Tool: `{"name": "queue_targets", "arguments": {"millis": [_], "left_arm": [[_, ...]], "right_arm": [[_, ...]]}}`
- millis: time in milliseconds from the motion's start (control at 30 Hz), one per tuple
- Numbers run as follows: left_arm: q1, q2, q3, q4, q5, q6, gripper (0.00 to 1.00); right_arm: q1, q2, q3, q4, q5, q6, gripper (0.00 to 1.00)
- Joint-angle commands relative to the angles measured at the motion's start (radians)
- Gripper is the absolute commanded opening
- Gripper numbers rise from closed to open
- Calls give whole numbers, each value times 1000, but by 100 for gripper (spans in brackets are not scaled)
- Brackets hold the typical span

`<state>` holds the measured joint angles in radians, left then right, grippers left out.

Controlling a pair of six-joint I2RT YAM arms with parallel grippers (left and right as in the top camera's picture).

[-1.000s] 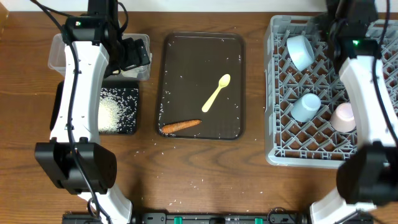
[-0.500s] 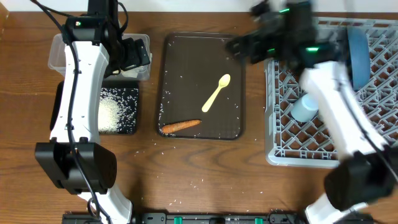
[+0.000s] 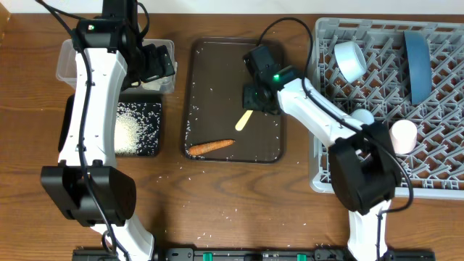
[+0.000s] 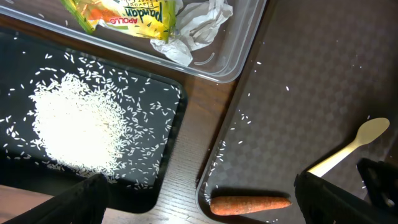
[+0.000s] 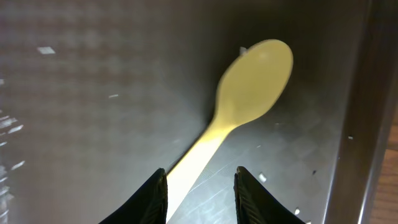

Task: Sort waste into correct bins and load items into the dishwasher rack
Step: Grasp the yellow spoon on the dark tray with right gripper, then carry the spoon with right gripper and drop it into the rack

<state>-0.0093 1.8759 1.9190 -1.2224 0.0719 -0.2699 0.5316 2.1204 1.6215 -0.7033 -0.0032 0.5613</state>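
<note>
The yellow spoon (image 5: 252, 81) lies on the dark brown tray (image 3: 217, 72). My right gripper (image 5: 201, 193) is low over it, its jaws straddling the handle with a gap still showing, so it is open. An orange carrot (image 3: 211, 146) lies at that tray's near edge. My left gripper (image 4: 202, 202) hangs wide open and empty above the clear tub (image 3: 69, 58), which holds the yellow-green wrapper (image 4: 124, 12) and crumpled paper (image 4: 199, 25). Rice (image 4: 78, 130) is heaped in the black tray (image 3: 152, 148). The grey rack (image 3: 362, 167) holds a dark blue plate (image 3: 416, 54), light blue bowl (image 3: 349, 58), small blue cup (image 3: 360, 116) and pink cup (image 3: 403, 134).
Loose rice grains are scattered along the brown tray's left and near edges and on the wooden table in front of it. The right arm stretches from the rack side across the tray's right rim.
My right arm swung from over the rack to the brown tray and came down over the spoon, its jaws narrowing. The left arm stayed still.
</note>
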Motion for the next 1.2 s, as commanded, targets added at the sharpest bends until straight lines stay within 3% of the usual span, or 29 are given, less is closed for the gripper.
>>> {"name": "queue_targets", "arguments": {"millis": [0,267,467,767,967,1167], "left_arm": [[0,-18,16,-1,-2,-5,98],[0,-18,16,-1,-2,-5,98],[0,-18,16,-1,-2,-5,98],[0,-18,16,-1,-2,-5,98],[0,-18,16,-1,-2,-5,98],[0,-18,16,-1,-2,-5,98]], "right_arm": [[4,67,1,4,60,56,34],[6,116,1,20,59,63,32],[5,132,1,18,59,59,1],[-41,55,5,19,-46,-147,1],[-111,-114,5,-11,-192,-306,1],[-235,-335,5,-100,-191,-425,1]]}}
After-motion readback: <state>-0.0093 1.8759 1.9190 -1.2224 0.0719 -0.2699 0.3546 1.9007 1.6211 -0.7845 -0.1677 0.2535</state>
